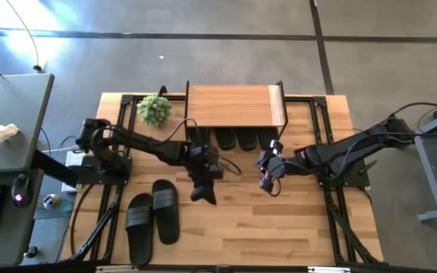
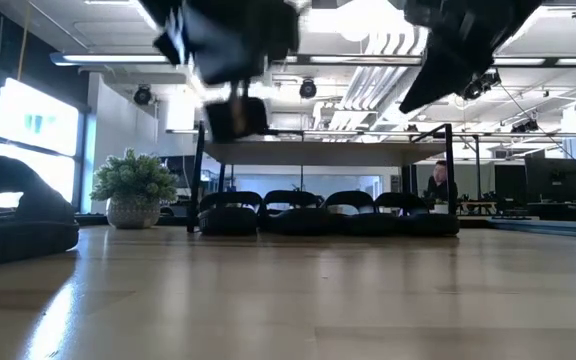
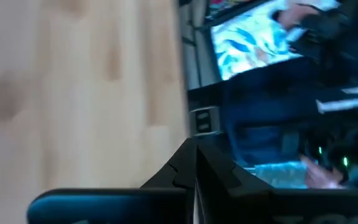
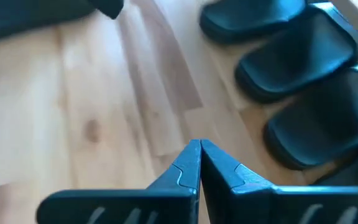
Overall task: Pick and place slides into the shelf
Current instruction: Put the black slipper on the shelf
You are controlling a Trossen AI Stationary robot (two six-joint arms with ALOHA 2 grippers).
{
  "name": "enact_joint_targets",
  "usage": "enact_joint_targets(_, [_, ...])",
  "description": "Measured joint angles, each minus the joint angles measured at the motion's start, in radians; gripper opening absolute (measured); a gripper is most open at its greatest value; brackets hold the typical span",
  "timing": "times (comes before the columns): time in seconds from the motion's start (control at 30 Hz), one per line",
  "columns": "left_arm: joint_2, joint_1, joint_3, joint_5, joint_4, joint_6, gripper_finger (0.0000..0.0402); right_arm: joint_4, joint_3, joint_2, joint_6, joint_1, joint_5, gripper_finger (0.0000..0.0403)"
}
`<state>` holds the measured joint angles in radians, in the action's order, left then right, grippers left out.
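Four black slides stand in a row on the table under the shelf; their heels stick out from under its wooden top. Two more slides lie side by side on the table's near left part. My left gripper hangs above the table's middle, right of those two, shut and empty in its wrist view. My right gripper hovers above the table in front of the shelf's right end, shut and empty; three slides under the shelf show beyond it.
A small potted plant stands on the table left of the shelf. Black frame rails run along the table's left and right sides. Bare tabletop lies near and right of the grippers. A person sits in the room beyond.
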<state>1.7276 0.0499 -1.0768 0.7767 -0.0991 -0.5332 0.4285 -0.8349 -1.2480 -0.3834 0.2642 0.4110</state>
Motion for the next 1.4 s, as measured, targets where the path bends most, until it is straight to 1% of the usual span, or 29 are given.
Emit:
enact_joint_targets(0.1, [-0.020,-0.034,-0.082,-0.015,-0.005,0.026,0.0000,-0.012,0.000,0.076,0.043,-0.003,-0.042,0.0000])
enact_joint_targets(0.17, [-0.040,-0.050,-0.136,-0.045,-0.010,0.053,0.0000,-0.017,0.000,0.150,0.073,-0.012,-0.069,0.0000])
enact_joint_targets(0.2, [-0.049,-0.054,-0.162,-0.065,-0.010,0.068,0.0000,-0.021,0.000,0.192,0.089,-0.020,-0.100,0.0000])
enact_joint_targets(0.27, [-0.069,-0.054,-0.212,-0.107,-0.021,0.105,0.0000,-0.023,0.000,0.278,0.100,-0.047,-0.202,0.0000])
enact_joint_targets(0.3, [-0.079,-0.053,-0.235,-0.129,-0.030,0.123,0.0000,-0.024,0.000,0.323,0.087,-0.064,-0.280,0.0000])
enact_joint_targets(0.37, [-0.096,-0.052,-0.280,-0.183,-0.058,0.165,0.0000,-0.020,0.000,0.402,0.023,-0.099,-0.437,0.0000])
enact_joint_targets(0.4, [-0.105,-0.050,-0.299,-0.210,-0.079,0.189,0.0000,-0.013,0.000,0.437,-0.013,-0.112,-0.498,0.0000])
enact_joint_targets(0.47, [-0.116,-0.049,-0.328,-0.267,-0.117,0.231,0.0000,0.015,0.000,0.496,-0.077,-0.117,-0.577,0.0000])
enact_joint_targets(0.57, [-0.125,-0.049,-0.357,-0.344,-0.165,0.268,0.0000,0.113,0.000,0.562,-0.165,-0.089,-0.635,0.0000])
enact_joint_targets(0.67, [-0.129,-0.049,-0.364,-0.359,-0.177,0.275,0.0000,0.240,0.000,0.589,-0.253,-0.044,-0.678,0.0000])
enact_joint_targets(0.73, [-0.130,-0.050,-0.364,-0.360,-0.176,0.275,0.0000,0.266,0.003,0.585,-0.294,-0.012,-0.694,0.0000])
enact_joint_targets(0.8, [-0.130,-0.050,-0.364,-0.365,-0.178,0.275,0.0000,0.163,0.046,0.573,-0.313,0.012,-0.758,0.0000])
enact_joint_targets(0.83, [-0.130,-0.050,-0.364,-0.373,-0.178,0.274,0.0000,0.069,0.082,0.566,-0.321,0.019,-0.804,0.0000])
enact_joint_targets(0.9, [-0.130,-0.050,-0.364,-0.385,-0.178,0.274,0.0000,-0.190,0.175,0.542,-0.345,0.020,-0.890,0.0000])
enact_joint_targets(1.0, [-0.130,-0.050,-0.364,-0.402,-0.177,0.273,0.0000,-0.569,0.307,0.492,-0.353,-0.009,-0.931,0.0000])
enact_joint_targets(1.07, [-0.130,-0.050,-0.364,-0.410,-0.176,0.270,0.0000,-0.719,0.363,0.458,-0.340,-0.057,-0.948,0.0000])
enact_joint_targets(1.13, [-0.130,-0.050,-0.364,-0.421,-0.175,0.267,0.0000,-0.783,0.387,0.431,-0.297,-0.120,-0.948,0.0000])
enact_joint_targets(1.2, [-0.130,-0.050,-0.364,-0.434,-0.174,0.267,0.0000,-0.790,0.386,0.419,-0.224,-0.200,-0.944,0.0000])
enact_joint_targets(1.4, [-0.130,-0.050,-0.364,-0.480,-0.173,0.238,0.0000,-0.754,0.298,0.421,0.021,-0.439,-0.943,0.0000])
